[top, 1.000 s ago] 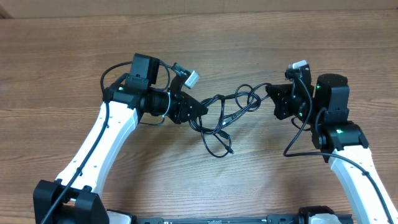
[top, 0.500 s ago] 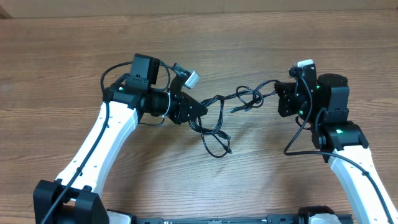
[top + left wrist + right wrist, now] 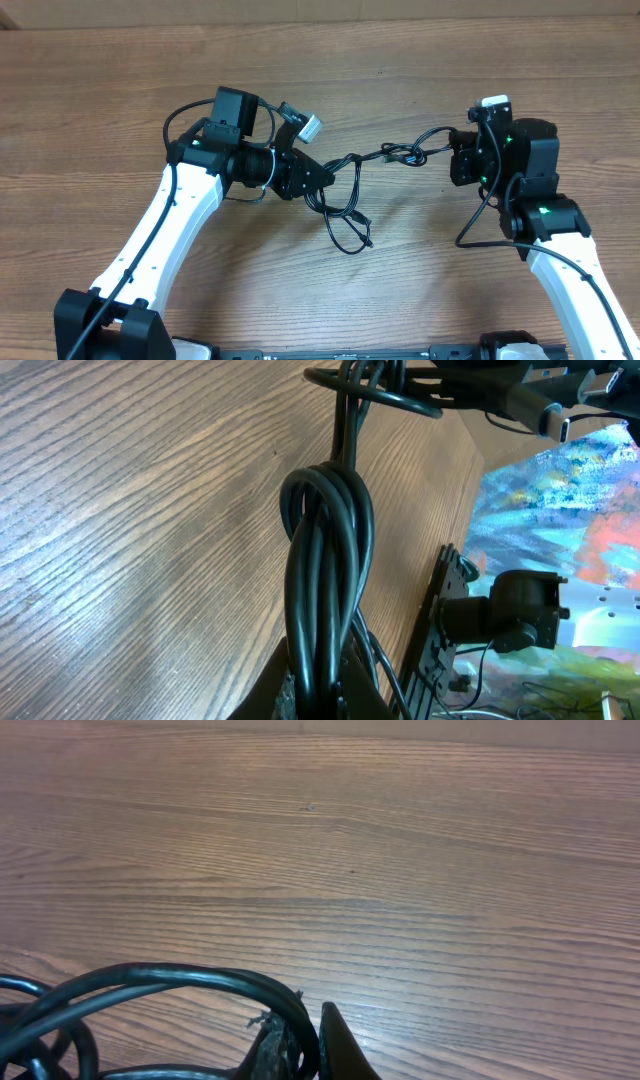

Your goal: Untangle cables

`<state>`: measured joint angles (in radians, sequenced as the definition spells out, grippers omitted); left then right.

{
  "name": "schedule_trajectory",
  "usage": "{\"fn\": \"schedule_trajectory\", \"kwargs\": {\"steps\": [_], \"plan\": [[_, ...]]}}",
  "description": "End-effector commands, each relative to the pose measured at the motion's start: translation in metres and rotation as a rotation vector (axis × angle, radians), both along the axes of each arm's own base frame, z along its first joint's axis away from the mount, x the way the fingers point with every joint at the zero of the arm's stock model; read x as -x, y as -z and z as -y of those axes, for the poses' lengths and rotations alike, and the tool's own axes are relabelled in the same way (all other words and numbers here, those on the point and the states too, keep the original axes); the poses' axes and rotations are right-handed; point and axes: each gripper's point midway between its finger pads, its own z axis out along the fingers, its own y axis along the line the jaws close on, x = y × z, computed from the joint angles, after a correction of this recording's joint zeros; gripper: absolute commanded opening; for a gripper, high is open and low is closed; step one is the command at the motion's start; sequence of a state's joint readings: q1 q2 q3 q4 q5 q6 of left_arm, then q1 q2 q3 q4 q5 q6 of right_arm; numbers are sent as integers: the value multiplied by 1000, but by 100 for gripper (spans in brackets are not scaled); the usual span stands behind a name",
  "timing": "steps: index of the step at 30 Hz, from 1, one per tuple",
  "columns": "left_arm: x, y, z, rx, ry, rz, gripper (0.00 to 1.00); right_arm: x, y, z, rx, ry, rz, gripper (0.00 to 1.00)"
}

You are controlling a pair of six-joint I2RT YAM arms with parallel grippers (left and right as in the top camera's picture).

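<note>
The black cables (image 3: 385,156) are stretched between my two grippers above the wooden table, with a small knot near the middle right and loose loops (image 3: 347,222) hanging down onto the table below the left end. My left gripper (image 3: 322,172) is shut on a bundle of cable strands (image 3: 325,575), which run up from its jaws (image 3: 325,695) to a loop. My right gripper (image 3: 456,152) is shut on a cable (image 3: 190,982) that curves out of its jaws (image 3: 305,1045) to the left.
The wooden table (image 3: 400,60) spreads around both arms. A silver camera is mounted on the left gripper. The arms' own thicker black wires (image 3: 480,225) hang beside the right arm.
My right gripper has moved right and slightly back, pulling the cables taut. The loops near the middle have tightened into a small knot. The left arm has stayed in place.
</note>
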<state>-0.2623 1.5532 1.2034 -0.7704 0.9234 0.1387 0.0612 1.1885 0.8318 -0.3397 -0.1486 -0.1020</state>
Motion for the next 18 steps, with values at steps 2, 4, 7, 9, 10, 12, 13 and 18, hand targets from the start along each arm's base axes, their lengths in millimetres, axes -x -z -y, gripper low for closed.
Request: {"fn": "schedule_trajectory", "kwargs": {"steps": [2,4,7,9,10,12,13,18], "plan": [[-5,5,-11,-41,-28,9,4,-9,-12,76,206,332,40,4],[-4,5,-12,-42,-28,7,4,-8,-14,85,238,378,43,4],[-4,5,-12,-42,-28,4,4,-6,-17,96,284,430,50,4],[-4,6,-12,-43,-28,4,4,-5,-19,103,305,461,54,4],[-4,6,-12,-43,-28,4,4,-5,-19,104,310,469,55,4],[-4,6,-12,-43,-28,4,4,-5,-19,104,311,471,54,9],[-4,6,-12,-43,-28,4,4,-5,-19,104,310,470,54,15],[-4,5,-12,-42,-28,5,4,-6,-16,94,275,418,46,47]]}}
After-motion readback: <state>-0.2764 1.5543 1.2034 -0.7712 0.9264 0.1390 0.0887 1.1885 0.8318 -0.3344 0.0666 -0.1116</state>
